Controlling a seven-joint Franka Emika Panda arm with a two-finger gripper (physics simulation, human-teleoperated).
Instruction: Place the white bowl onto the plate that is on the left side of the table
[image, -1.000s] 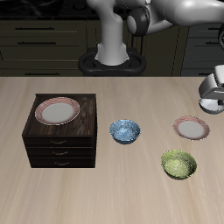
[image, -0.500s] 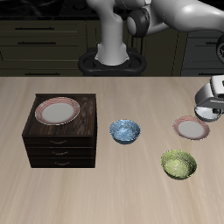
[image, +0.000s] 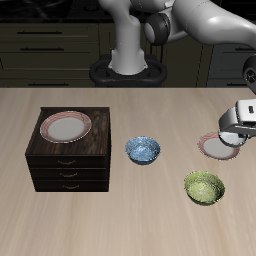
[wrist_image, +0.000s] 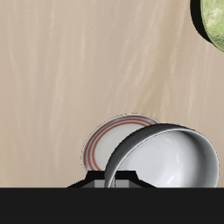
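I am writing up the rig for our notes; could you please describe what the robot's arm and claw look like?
The arm is made of smooth, rounded, glossy white-grey segments with dark joints between them, rising from a white column on a round black base. The claw hangs from a boxy light-grey body with darker undersides. No cables or markings are visible. In the wrist view a black edge of the claw's mount shows, with the black-and-grey fingers above it.

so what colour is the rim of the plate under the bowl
Pinkish red around a white centre; the plate shows best in the wrist view.
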